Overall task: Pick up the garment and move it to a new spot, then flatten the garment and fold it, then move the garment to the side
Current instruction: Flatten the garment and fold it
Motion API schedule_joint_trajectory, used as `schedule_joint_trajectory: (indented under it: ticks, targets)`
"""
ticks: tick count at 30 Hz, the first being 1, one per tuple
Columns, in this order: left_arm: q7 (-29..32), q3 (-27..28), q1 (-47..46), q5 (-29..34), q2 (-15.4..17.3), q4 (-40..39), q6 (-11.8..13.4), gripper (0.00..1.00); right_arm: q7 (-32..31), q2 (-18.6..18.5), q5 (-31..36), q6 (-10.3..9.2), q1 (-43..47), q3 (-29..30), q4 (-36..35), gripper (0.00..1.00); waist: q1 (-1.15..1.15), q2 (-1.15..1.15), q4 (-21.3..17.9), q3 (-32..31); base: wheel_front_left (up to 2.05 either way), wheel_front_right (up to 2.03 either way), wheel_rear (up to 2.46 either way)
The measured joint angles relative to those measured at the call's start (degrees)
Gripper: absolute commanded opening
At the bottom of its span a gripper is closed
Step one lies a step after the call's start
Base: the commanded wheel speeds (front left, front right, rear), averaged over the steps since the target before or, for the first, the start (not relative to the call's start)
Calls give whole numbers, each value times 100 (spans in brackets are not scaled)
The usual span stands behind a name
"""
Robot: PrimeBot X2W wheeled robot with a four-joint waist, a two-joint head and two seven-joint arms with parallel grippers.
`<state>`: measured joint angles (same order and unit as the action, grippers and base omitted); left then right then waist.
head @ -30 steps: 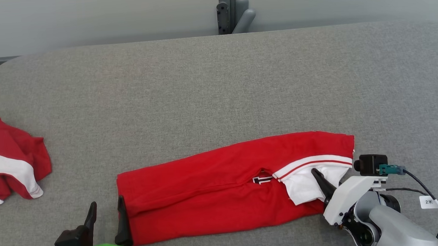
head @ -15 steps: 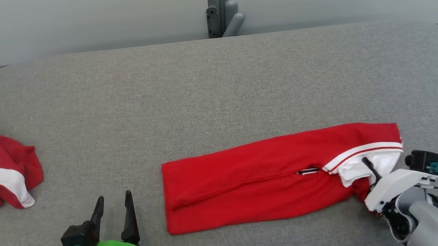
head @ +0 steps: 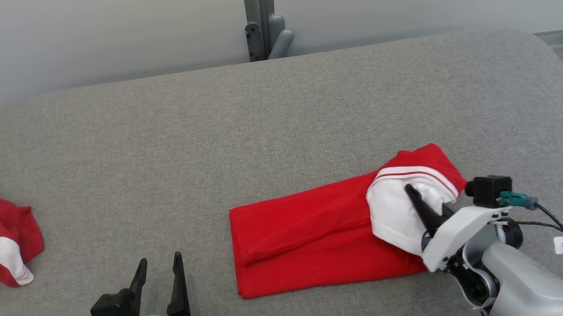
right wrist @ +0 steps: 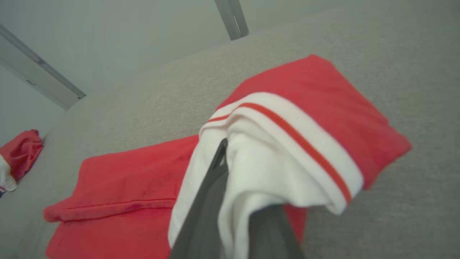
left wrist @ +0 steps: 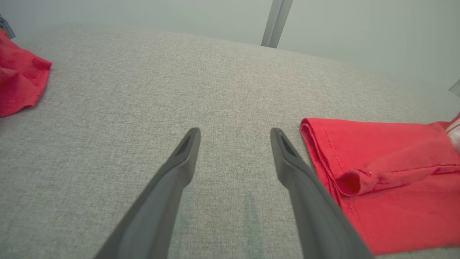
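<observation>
The garment [head: 310, 238], red with a white inner part and a red-striped white band, lies folded into a long strip on the grey table [head: 164, 135]. My right gripper [head: 416, 199] is shut on its right end and holds that end raised and curled back over the strip. In the right wrist view the white cloth and the band [right wrist: 305, 144] drape over my right gripper [right wrist: 240, 162], hiding one fingertip. My left gripper [head: 159, 260] stands open just above the table, left of the garment's left edge [left wrist: 388, 180]. Nothing lies between the fingers of the left gripper [left wrist: 234, 133].
Another red and white garment [head: 1, 240] lies bunched at the table's left edge, also seen in the left wrist view [left wrist: 18, 79] and the right wrist view [right wrist: 19, 151]. A grey post [head: 260, 24] stands behind the table's far edge. The table's right edge curves away nearby.
The camera has turned right. My right gripper dragged the garment rightward, then lifted its right end and brought it back over the strip. The left gripper stayed open.
</observation>
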<state>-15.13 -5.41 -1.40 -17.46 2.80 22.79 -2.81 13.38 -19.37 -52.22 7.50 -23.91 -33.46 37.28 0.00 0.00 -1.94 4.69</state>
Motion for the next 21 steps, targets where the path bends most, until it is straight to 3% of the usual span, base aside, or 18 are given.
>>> schedule_joint_trajectory:
  ticks: [9,19,20,21]
  targets:
    - [0,-296,62,-81,-1,125,-31,100,-689,244,51,-1,1,-1061,-1217,0,0,0,208,-118,0,0,0]
    - [0,-456,72,-158,0,277,-40,100,-791,805,357,-1,-375,-1395,-611,0,0,0,808,-83,0,0,0]
    - [0,-466,71,-159,1,288,-40,100,-757,858,437,-1,-441,-1406,-476,33,0,0,872,-73,0,0,0]
    - [0,-476,70,-162,0,291,-40,100,-708,914,535,-1,-509,-1404,-346,100,0,0,935,-62,0,0,0]
